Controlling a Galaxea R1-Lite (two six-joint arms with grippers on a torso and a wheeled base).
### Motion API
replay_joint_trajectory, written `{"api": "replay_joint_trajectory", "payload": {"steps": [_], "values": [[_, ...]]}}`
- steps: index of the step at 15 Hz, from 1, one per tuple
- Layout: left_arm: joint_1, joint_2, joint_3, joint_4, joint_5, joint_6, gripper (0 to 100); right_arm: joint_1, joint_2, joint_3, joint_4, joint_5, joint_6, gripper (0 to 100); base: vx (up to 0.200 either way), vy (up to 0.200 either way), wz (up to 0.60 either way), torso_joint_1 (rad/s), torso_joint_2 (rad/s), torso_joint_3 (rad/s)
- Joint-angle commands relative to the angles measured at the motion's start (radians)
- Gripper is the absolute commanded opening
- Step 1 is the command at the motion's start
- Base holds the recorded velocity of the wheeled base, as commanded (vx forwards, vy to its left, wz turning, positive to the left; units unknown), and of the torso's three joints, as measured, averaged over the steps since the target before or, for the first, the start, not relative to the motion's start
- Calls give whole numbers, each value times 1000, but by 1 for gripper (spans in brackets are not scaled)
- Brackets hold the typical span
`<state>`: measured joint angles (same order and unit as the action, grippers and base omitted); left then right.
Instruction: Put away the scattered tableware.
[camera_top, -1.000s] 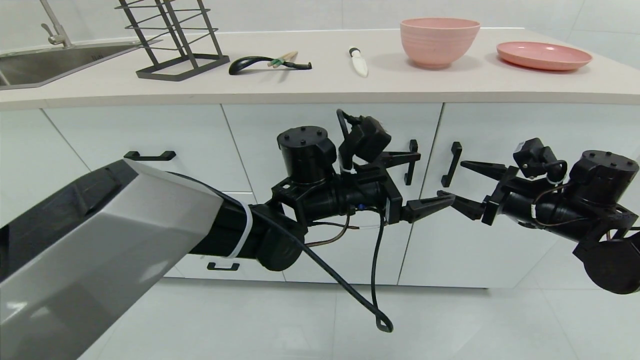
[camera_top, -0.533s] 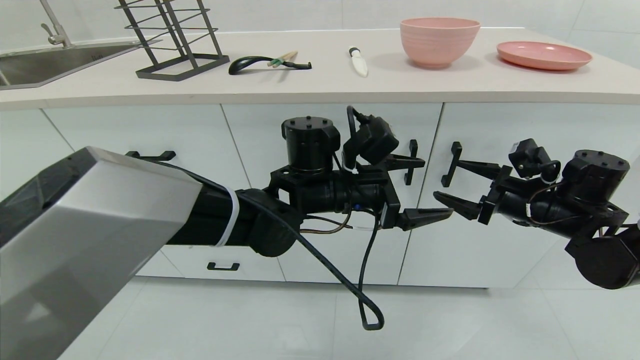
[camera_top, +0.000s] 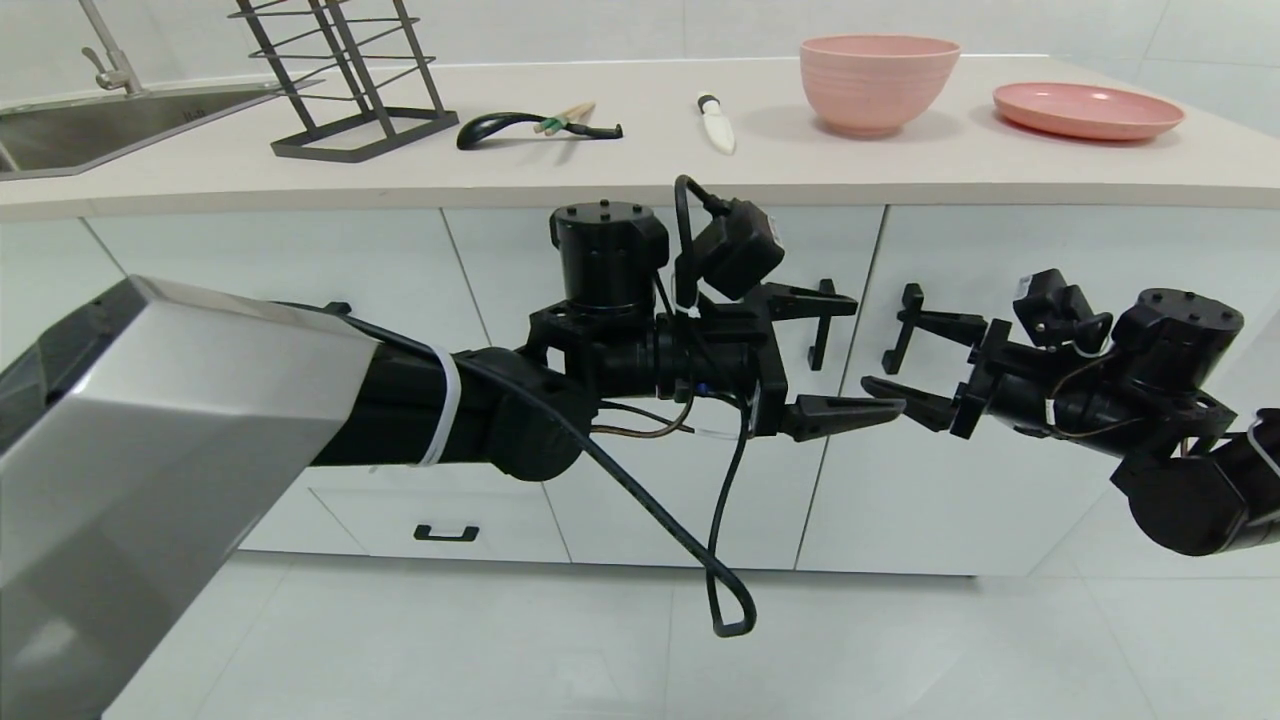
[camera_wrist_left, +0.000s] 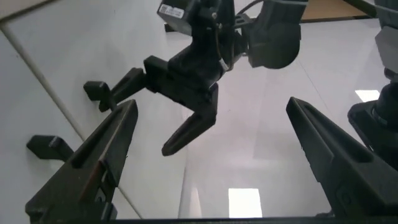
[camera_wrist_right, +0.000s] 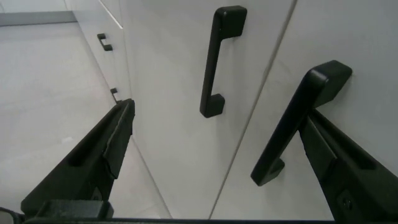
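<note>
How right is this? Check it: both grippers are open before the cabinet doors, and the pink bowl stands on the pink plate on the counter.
One error. The head view shows the pink bowl standing on the counter, beside the pink plate and apart from it. The left gripper and right gripper are open before the cabinet doors.

Matt plastic bowl (camera_top: 878, 85) and plate (camera_top: 1088, 110), dark metal rack (camera_top: 345, 85), smooth glossy cabinet doors (camera_top: 1050, 240).
</note>
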<state>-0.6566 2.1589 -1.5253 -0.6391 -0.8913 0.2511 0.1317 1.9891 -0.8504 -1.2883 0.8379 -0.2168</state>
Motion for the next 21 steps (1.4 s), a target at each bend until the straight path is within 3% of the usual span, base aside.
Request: {"api": "replay_joint_trajectory", "payload": {"steps": [1,4,7,8,11,14,17,21], "values": [[0,9,-13,-13,9,-10,100,-6,48,-25,-2,9,2,100,0,0,0,0,0,0],[0,24,-32,-51,140,-72,100,-7,65,-50,-5,58,2,100,0,0,0,0,0,0],[-3,42,-32,-68,152,-76,100,-7,59,-35,-5,89,2,100,0,0,0,0,0,0],[-3,52,-32,-70,186,-76,100,-6,28,2,-5,95,2,100,0,0,0,0,0,0],[-6,70,-55,-71,235,-118,100,-9,-46,125,-34,184,-1,100,0,0,0,0,0,0],[-18,125,-165,-73,239,-121,100,-29,-147,246,-45,222,-1,100,0,0,0,0,0,0],[-69,187,-265,-77,204,-122,100,-29,-247,333,-45,234,-3,100,0,0,0,0,0,0],[-149,239,-300,-113,170,-122,100,-30,-317,410,-45,234,-10,100,0,0,0,0,0,0]]}}
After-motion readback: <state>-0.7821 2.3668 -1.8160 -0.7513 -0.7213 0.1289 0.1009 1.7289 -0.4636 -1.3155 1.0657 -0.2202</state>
